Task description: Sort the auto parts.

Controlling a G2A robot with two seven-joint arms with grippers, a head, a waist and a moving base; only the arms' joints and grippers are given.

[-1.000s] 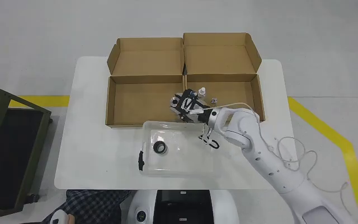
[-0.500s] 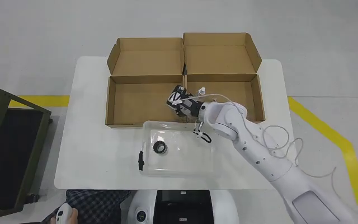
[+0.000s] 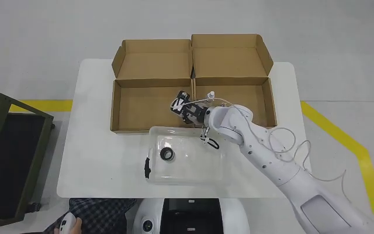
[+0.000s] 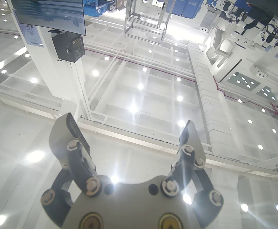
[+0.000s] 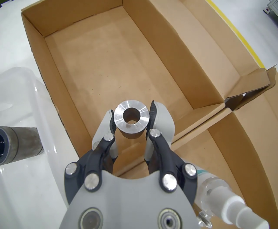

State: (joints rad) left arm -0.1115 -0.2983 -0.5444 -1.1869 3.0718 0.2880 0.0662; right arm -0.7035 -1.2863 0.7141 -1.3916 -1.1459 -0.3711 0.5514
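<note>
Silvery metal bushing [image 5: 131,130], short, thick-walled, round bore, pinched in right pincer [image 5: 131,118] over a cardboard box [image 5: 97,65]; left pincer [image 4: 128,118] spread.

A white table [image 3: 93,146] is standing mid-frame in the top view, yellow floor tape [image 3: 336,131] is running off at right, and a dark green rack [image 3: 17,158] is sitting at the left edge. In the left wrist view, a screen [image 4: 47,15] is hanging upper left, with a black box [image 4: 68,48] just below it.

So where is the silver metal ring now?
In the right wrist view, the silver metal ring sits in the right claw, above the left brown cardboard box, near its wall beside the right box.
</note>
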